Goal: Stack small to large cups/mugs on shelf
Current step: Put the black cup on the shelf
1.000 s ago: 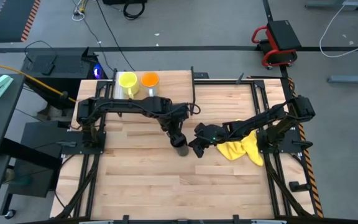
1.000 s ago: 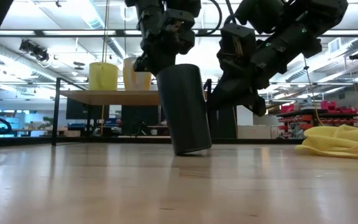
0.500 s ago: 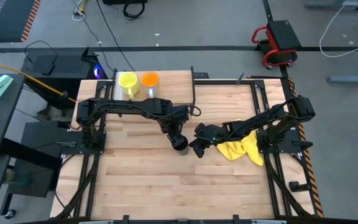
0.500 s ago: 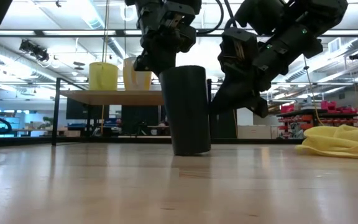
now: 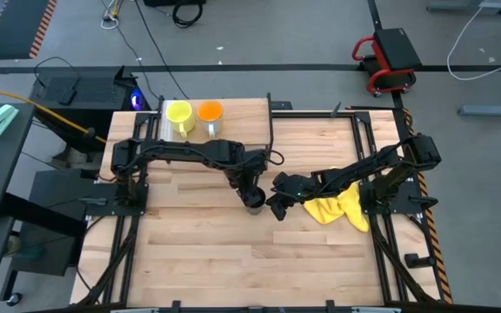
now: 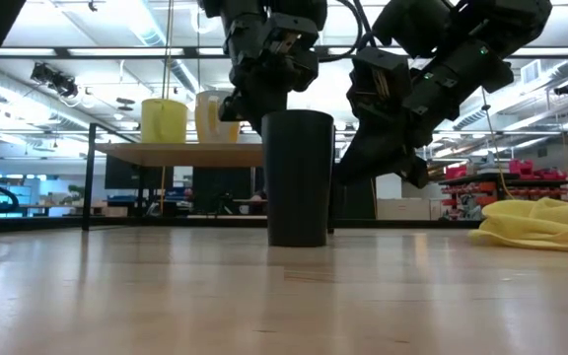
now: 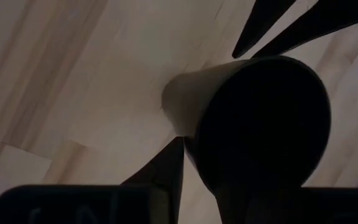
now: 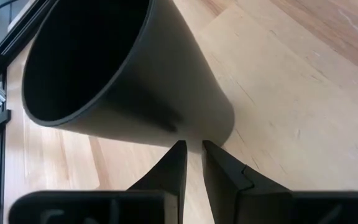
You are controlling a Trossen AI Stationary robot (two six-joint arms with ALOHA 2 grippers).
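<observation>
The black cup [image 6: 299, 177] stands upright on the desk [image 5: 198, 252] near its middle, mouth up, well apart from the shelf [image 6: 180, 153] at the far left corner. On that shelf the yellow mug [image 5: 178, 114] and the orange mug [image 5: 210, 112] stand side by side, yellow to the left. The left tool [image 5: 249, 193] hangs right over the black cup's rim; in the left wrist view one finger [image 7: 163, 171] lies outside the cup wall, but whether it grips I cannot tell. Just right of the cup, the right tool [image 5: 277, 207] is low beside it, its fingertips [image 8: 178, 163] almost together and empty, pointing at the cup's base. Farther right a yellow cloth [image 5: 337, 207] lies crumpled on the desk under the right arm.
</observation>
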